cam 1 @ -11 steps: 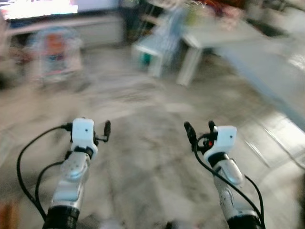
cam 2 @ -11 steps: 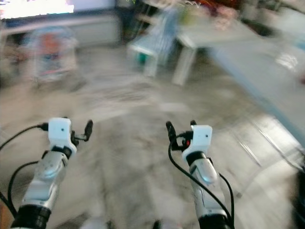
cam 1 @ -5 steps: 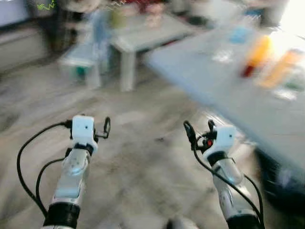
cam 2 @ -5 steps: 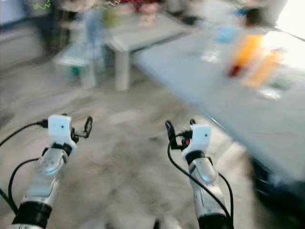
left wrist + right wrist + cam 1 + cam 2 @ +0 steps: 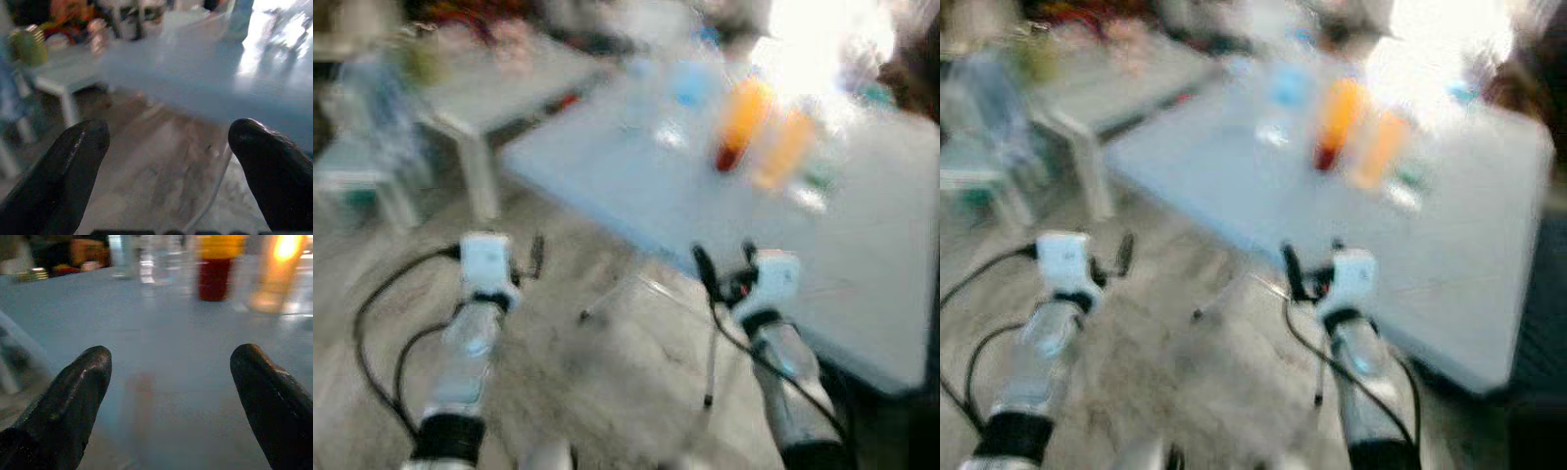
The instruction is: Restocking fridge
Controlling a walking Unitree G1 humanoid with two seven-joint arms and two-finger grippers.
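Bottles stood blurred on the table; both the left gripper and right gripper were spread wide, empty. You should have stopped square before reaching.

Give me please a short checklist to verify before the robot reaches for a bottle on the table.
1. Left gripper empty, fingers apart: ok.
2. Right gripper empty, fingers apart: ok.
3. Picture sharp enough to choose a target: not ok; the head views are blurred, so better wait until the view is steady.
4. Bottles standing on the table: the orange bottle with a red base looks upright; the others cannot tell.
5. Right gripper over the table, facing the bottles: ok in the right wrist view.
6. Left gripper over the table: not ok; it is over the floor beside the table edge.
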